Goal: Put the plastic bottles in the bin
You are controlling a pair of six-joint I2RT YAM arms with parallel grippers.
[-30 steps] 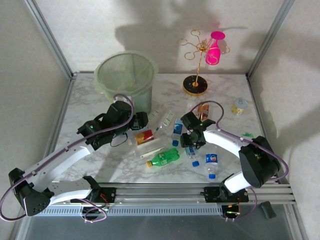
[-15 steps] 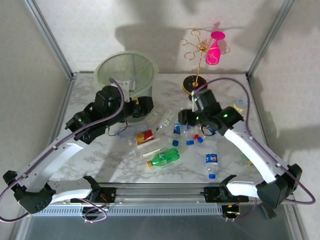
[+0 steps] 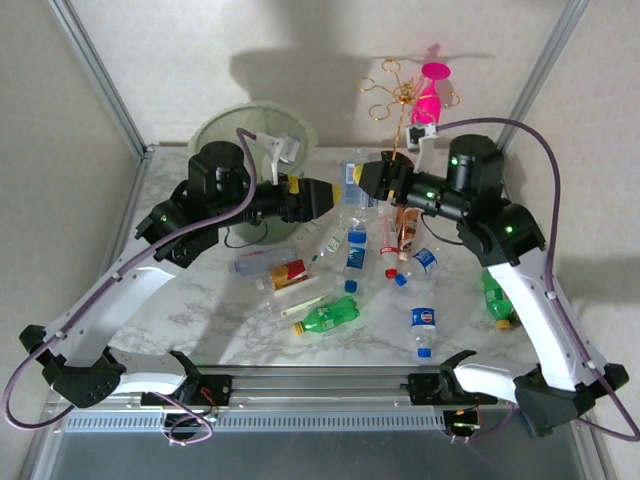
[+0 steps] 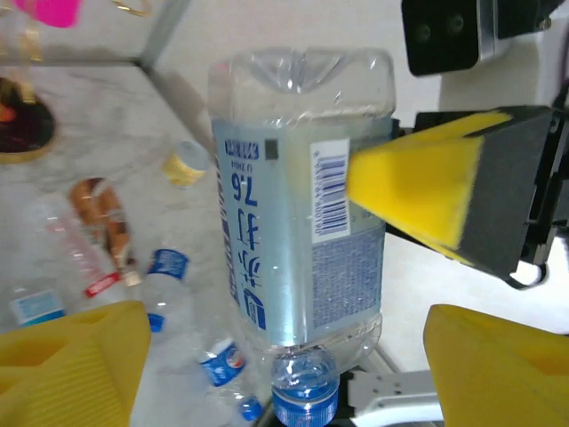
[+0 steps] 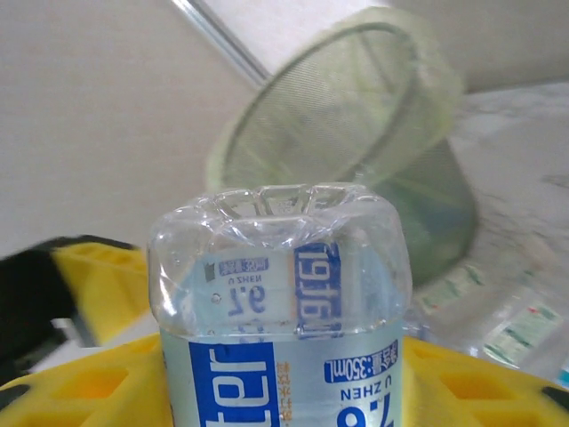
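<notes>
Mid-air, right of bin [image 3: 205, 135] | water bottle [image 4: 293, 205] cap-down, pinched mid-label by right gripper [image 3: 362, 180] | left gripper [image 3: 330, 195] spread wide, empty | likely light, crushable, slick; grip label band.

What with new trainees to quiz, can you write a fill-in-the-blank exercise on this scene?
1. The right end effector is shut on a clear bottle whose cap is ____.
2. The left end effector is ____, its yellow fingers on either side of that bottle without touching it.
3. The pale-green bin stands at the far ____ corner of the table.

Missing words: blue; open; left.
</notes>
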